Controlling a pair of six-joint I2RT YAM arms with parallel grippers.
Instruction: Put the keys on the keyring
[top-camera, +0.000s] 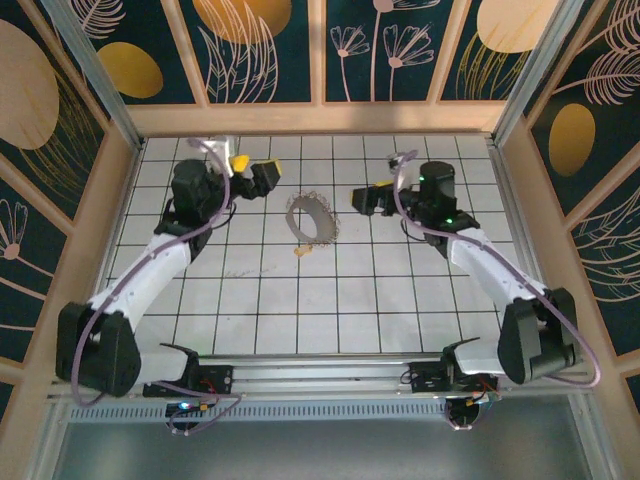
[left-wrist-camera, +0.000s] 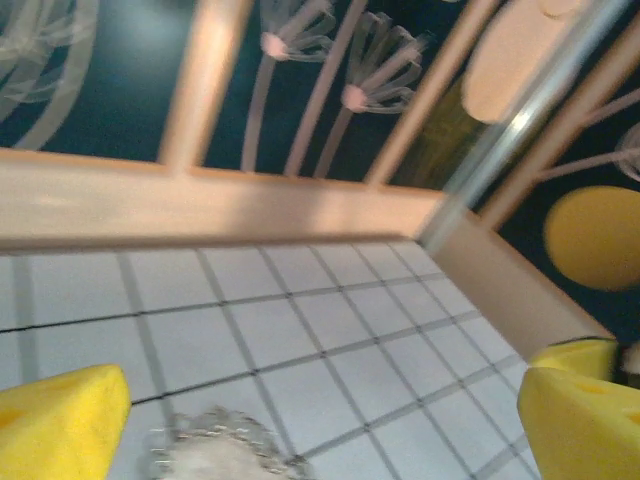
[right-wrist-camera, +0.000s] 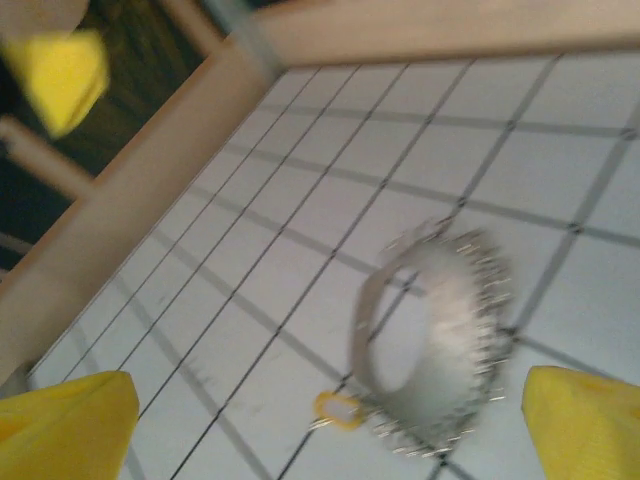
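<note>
The keyring (top-camera: 312, 218) is a whitish-silver, lacy chain loop lying mid-table on the tiled floor. The key (top-camera: 300, 251), tiny with a yellow-orange head, lies at the loop's near edge, touching it. My left gripper (top-camera: 256, 168) hovers to the left of the loop, open. My right gripper (top-camera: 358, 198) sits just to the right of it, open. In the right wrist view the keyring (right-wrist-camera: 460, 330) and the key (right-wrist-camera: 338, 408) lie ahead between my wide-apart yellow fingertips (right-wrist-camera: 65, 425). In the left wrist view the keyring (left-wrist-camera: 215, 450) shows at the bottom edge, with one of the gripper's (left-wrist-camera: 320, 420) two yellow pads (left-wrist-camera: 60, 420) to its left.
Wooden walls (top-camera: 320, 118) with dark floral panels enclose the white tiled floor (top-camera: 300, 310). A metal post (left-wrist-camera: 520, 120) stands at the back right corner. The other arm's yellow fingertip (right-wrist-camera: 65, 65) shows at the upper left of the right wrist view.
</note>
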